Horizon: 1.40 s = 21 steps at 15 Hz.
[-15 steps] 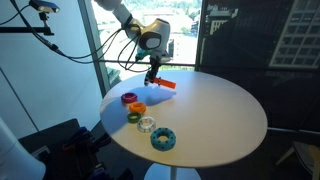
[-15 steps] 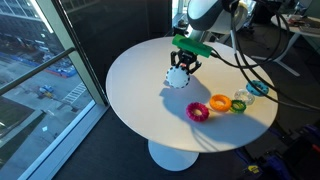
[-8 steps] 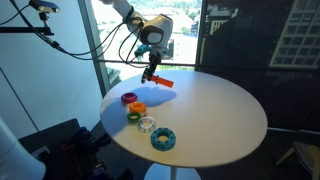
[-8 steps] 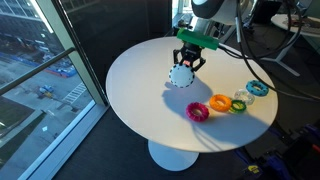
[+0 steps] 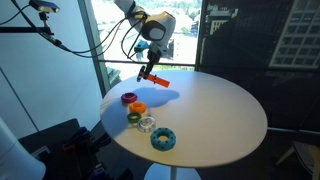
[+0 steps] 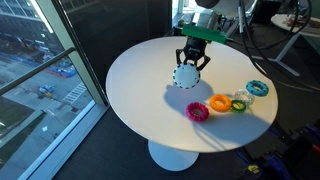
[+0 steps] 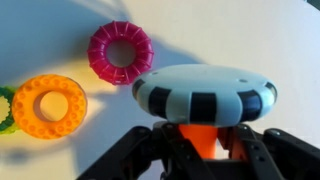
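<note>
In an exterior view the gripper (image 5: pixel 150 72) pinches the gear (image 5: pixel 158 81) above the counter (image 5: pixel 225 110). In an exterior view it hangs well apart from the pink ring (image 6: pixel 198 112). In the wrist view the jaws clamp its orange hub (image 7: pixel 200 138); the gear is probably light, stiff, slick plastic, best held at that hub.

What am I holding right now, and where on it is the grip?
The gripper is shut on the black-and-white disc, pinching its orange stem behind the disc face.
</note>
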{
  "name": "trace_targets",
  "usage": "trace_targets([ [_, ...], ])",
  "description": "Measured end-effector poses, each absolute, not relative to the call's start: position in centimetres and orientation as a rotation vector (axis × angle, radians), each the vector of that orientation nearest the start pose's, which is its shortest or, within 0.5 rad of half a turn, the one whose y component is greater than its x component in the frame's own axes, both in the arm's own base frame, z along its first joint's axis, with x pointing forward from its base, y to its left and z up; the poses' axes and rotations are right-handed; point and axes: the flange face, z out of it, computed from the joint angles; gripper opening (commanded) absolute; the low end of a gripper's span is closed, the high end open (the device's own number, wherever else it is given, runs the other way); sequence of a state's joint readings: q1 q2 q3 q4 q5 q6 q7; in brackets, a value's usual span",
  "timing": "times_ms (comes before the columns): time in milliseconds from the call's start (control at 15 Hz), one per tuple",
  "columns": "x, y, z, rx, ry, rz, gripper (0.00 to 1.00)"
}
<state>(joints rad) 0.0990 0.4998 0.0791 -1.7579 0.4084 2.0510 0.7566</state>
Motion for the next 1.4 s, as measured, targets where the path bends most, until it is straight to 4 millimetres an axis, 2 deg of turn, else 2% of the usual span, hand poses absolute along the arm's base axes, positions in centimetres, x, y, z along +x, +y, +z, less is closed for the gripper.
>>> trace_targets([
  [800,61.7,12.9,28.1,-2.656,0.992,0.687,0.15],
  [1400,62.5,12.3,28.6,-2.663,1.011,0.591,0.15],
])
